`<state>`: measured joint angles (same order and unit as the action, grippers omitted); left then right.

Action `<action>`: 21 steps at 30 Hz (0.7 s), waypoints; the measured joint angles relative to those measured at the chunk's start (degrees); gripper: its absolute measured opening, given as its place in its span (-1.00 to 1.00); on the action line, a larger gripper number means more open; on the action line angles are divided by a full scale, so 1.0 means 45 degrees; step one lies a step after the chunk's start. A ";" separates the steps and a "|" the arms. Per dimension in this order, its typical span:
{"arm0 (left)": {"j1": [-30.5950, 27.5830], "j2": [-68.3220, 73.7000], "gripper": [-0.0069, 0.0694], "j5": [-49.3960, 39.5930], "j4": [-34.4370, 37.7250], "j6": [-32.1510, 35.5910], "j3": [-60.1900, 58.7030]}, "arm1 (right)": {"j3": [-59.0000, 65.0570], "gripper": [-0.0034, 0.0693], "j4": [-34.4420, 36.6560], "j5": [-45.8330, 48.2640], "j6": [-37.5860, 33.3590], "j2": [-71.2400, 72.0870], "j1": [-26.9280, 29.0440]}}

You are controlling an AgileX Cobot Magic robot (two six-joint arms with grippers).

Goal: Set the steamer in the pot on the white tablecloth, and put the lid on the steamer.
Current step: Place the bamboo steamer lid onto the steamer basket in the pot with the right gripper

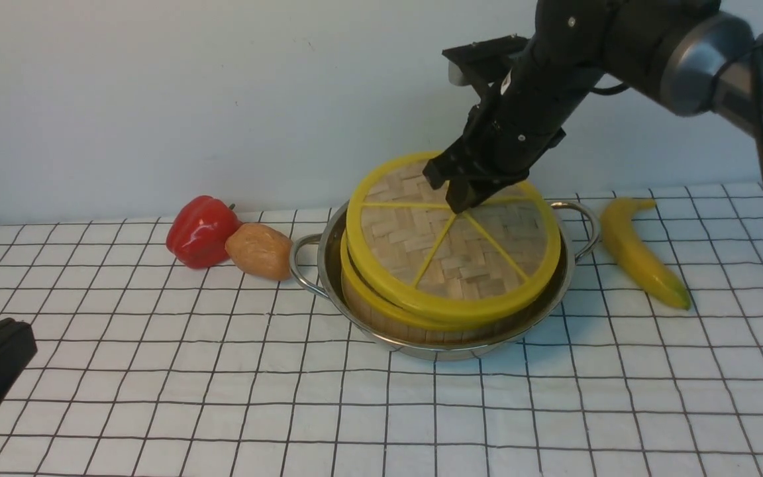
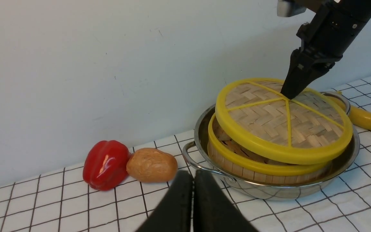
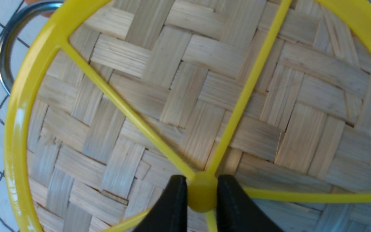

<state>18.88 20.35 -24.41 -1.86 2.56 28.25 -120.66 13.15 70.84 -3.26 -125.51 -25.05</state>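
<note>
The steamer [image 1: 395, 318] with its yellow rim sits inside the steel pot [image 1: 434, 348] on the white gridded tablecloth [image 1: 222, 397]. The lid [image 1: 448, 252], a woven disc with yellow rim and spokes, lies tilted over the steamer, its far left side raised. My right gripper [image 1: 457, 199] is shut on the lid's centre knob [image 3: 202, 193]. My left gripper [image 2: 193, 206] is shut and empty, high over the cloth, well to the left of the pot. The steamer's contents are mostly hidden by the lid.
A red bell pepper [image 1: 201, 230] and a brown potato [image 1: 259, 250] lie left of the pot. A banana [image 1: 640, 252] lies to its right. A pale wall stands behind the table.
</note>
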 joint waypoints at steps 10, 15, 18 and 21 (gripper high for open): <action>0.0000 0.0000 -0.81 0.0000 0.0000 0.0000 0.0000 | -0.0015 -0.55 0.0370 -0.0012 -0.0514 -0.0487 0.0000; 0.0000 0.0000 -0.81 -0.0011 0.0000 0.0000 0.0000 | -0.0015 -0.55 0.0394 -0.0012 -0.0654 -0.0607 0.0000; 0.0000 0.0000 -0.81 -0.0023 0.0000 0.0000 0.0000 | -0.0045 -0.55 0.0394 -0.0025 -0.0670 -0.0632 0.0000; 0.0000 0.0000 -0.81 -0.0034 0.0000 0.0000 0.0000 | -0.0082 -0.55 0.0394 -0.0122 -0.0714 -0.0647 0.0000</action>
<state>18.88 20.35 -24.57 -1.86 2.56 28.25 -121.03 14.92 70.29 -6.47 -128.42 -25.05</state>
